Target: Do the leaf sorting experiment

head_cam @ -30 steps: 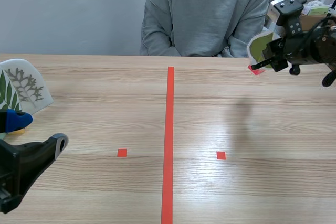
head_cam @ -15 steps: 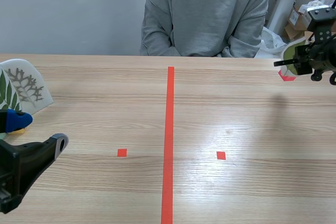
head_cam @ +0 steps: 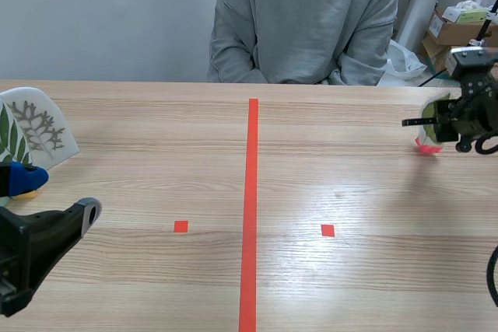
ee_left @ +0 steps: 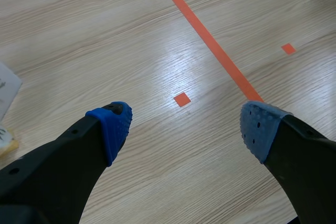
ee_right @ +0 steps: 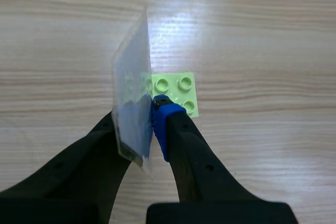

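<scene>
My right gripper (head_cam: 433,124) hangs low over the table's far right, shut on a clear laminated leaf card (head_cam: 433,106). In the right wrist view the card (ee_right: 132,103) stands edge-on between the fingers, and a small light-green studded block (ee_right: 177,93) is fixed to its foot. In the scene view a red piece (head_cam: 425,146) shows under the card. Two more leaf cards (head_cam: 31,126) stand at the far left edge. Near them my left gripper (head_cam: 54,196) is open and holds nothing; its fingers (ee_left: 113,124) frame a red tape square.
A person in a grey sweatshirt (head_cam: 303,21) sits across the table, arms folded at its far edge. Cardboard boxes (head_cam: 461,25) stand behind at the back right. The red tape line (head_cam: 250,207) runs down the middle. A yellowish object (ee_left: 5,141) lies beside my left finger.
My right gripper has carried the leaf card to the right and down toward the table. The left arm has not moved.
</scene>
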Robot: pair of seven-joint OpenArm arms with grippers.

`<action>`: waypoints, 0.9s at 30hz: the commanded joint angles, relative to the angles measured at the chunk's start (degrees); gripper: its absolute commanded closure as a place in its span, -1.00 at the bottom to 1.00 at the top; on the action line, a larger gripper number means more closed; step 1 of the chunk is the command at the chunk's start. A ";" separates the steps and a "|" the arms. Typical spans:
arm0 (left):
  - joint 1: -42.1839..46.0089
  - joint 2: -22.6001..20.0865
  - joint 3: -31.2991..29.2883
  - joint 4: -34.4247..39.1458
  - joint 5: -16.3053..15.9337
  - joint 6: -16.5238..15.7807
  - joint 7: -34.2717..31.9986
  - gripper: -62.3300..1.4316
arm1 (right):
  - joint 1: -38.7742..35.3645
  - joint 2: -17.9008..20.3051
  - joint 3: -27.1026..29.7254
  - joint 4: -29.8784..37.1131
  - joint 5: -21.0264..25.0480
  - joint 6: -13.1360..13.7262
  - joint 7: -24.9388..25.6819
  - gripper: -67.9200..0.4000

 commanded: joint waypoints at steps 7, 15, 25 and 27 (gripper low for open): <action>-0.20 0.15 -0.17 0.68 -0.59 -0.02 -0.76 -0.46 | -0.24 0.94 0.17 1.31 -0.22 -1.38 1.86 0.94; -0.20 0.15 -0.17 0.68 -0.59 -0.02 -0.76 -0.46 | -0.04 0.94 0.17 1.33 -0.39 -1.36 1.90 0.59; -0.20 0.15 -0.17 0.68 -0.61 -0.02 -0.76 -0.46 | -0.07 1.11 0.17 1.53 -0.98 -1.38 0.94 -0.45; -0.17 0.15 -0.17 0.68 -0.61 -0.02 -0.74 -0.46 | -0.09 1.42 0.17 1.86 -0.59 -1.31 0.07 -0.45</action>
